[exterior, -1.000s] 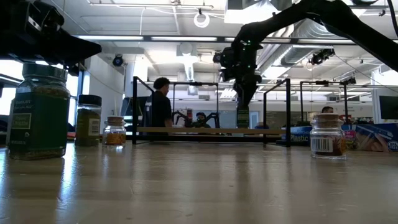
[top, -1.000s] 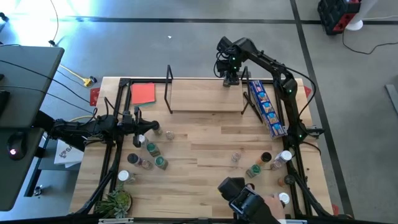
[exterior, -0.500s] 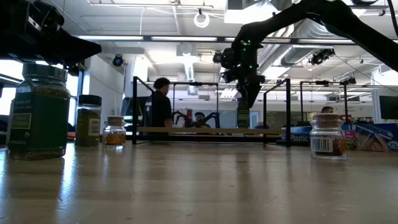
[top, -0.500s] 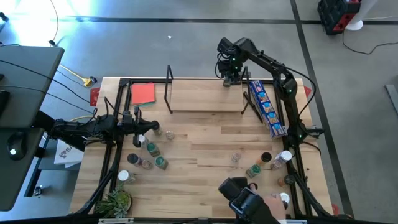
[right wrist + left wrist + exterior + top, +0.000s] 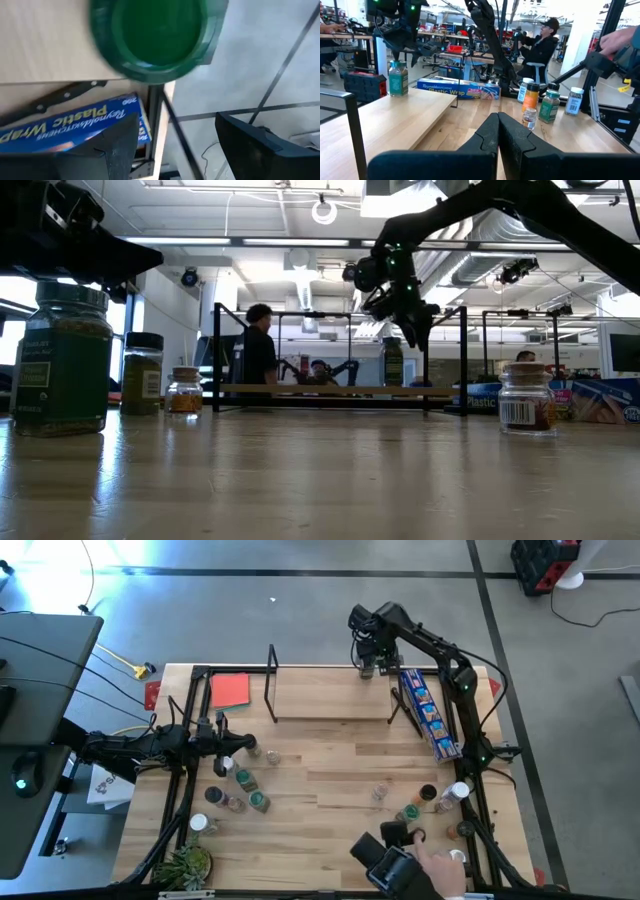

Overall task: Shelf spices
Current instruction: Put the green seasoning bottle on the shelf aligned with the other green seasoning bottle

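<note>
The shelf (image 5: 330, 700) is a light board between black end frames along the table's far side. One green-capped spice jar (image 5: 397, 77) stands upright on its bottom at the board's far right end; its cap (image 5: 155, 35) fills the right wrist view. My right gripper (image 5: 185, 135) hangs open just above and beside that jar (image 5: 392, 365), tipped steeply down, touching nothing. More spices stand loose on the table in a left cluster (image 5: 240, 785) and a right cluster (image 5: 425, 802). My left gripper (image 5: 498, 122) waits shut and level at the table's left edge.
A blue plastic-wrap box (image 5: 428, 712) leans by the shelf's right end frame. A red card (image 5: 230, 690) lies at the far left. A small plant (image 5: 185, 865) sits at the near left corner. A person's hand (image 5: 440, 865) with a dark device reaches in at the near edge.
My right gripper has turned at the wrist above the shelf's right end, and its fingers have swung toward the table's right, off the green-capped jar. The jar stays standing on the board. At the near edge the person's hand has moved farther in.
</note>
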### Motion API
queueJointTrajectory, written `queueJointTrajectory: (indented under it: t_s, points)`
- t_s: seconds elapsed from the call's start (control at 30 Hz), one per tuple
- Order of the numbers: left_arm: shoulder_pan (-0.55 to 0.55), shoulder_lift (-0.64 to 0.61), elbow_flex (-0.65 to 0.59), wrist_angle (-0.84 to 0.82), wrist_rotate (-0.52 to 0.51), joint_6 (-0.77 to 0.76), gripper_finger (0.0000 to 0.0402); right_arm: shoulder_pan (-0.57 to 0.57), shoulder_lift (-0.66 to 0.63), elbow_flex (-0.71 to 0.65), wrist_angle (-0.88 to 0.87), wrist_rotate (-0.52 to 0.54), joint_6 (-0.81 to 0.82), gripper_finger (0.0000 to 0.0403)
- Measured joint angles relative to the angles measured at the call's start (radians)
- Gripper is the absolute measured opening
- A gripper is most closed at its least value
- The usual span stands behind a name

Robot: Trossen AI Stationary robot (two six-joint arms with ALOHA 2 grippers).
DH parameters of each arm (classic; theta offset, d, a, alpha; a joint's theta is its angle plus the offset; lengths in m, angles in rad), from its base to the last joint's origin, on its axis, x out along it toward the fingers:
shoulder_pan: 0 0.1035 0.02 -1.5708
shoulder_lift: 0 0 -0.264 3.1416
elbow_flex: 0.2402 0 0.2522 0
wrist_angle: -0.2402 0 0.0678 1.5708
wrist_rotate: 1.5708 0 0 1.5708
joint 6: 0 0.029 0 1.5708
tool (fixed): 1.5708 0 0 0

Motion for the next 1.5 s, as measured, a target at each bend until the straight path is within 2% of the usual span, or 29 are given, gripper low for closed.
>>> queueJointTrajectory:
  t_s: [0.2, 0.4, 0.5, 0.57, 0.7, 0.8, 0.97, 1.13, 1.3, 1.5]
  points:
    - [0.0, 0.0, 0.0, 0.001, 0.025, -0.001, 0.0001, 0.014, -0.056, 0.0, 0.01, 0.123, 0.035, 0.0256]
    - [0.0, 0.0, 0.0, 0.008, 0.031, 0.0, 0.0001, 0.041, -0.208, 0.0, 0.073, 0.182, 0.093, 0.0256]
    - [0.0, 0.0, 0.0, 0.026, 0.028, 0.0, 0.0001, 0.082, -0.301, 0.0, 0.089, 0.162, 0.164, 0.0256]
    - [0.0, 0.0, 0.0, 0.027, 0.027, 0.0, 0.0001, 0.131, -0.362, 0.0, 0.076, 0.097, 0.246, 0.0256]
    - [0.0, 0.0, 0.0, 0.047, 0.027, 0.001, 0.0001, 0.294, -0.467, 0.002, -0.031, -0.094, 0.469, 0.0256]
    - [0.0, 0.0, 0.0, 0.047, 0.027, 0.002, 0.0001, 0.484, -0.502, 0.002, -0.094, -0.173, 0.662, 0.025]
    - [0.0, 0.0, 0.0, 0.046, 0.027, 0.002, 0.0001, 0.839, -0.515, 0.0, -0.07, -0.177, 0.969, 0.0242]
    - [0.0, 0.0, 0.0, 0.045, 0.035, 0.002, 0.0001, 1.124, -0.48, 0.0, -0.078, -0.067, 1.412, 0.0241]
    - [0.0, 0.0, 0.0, 0.029, 0.07, -0.019, 0.0001, 1.302, -0.418, 0.0, -0.082, -0.06, 1.931, 0.0241]
    - [0.0, 0.001, 0.001, -0.037, 0.121, -0.135, 0.0001, 1.424, -0.343, 0.0, -0.09, -0.079, 2.284, 0.0241]
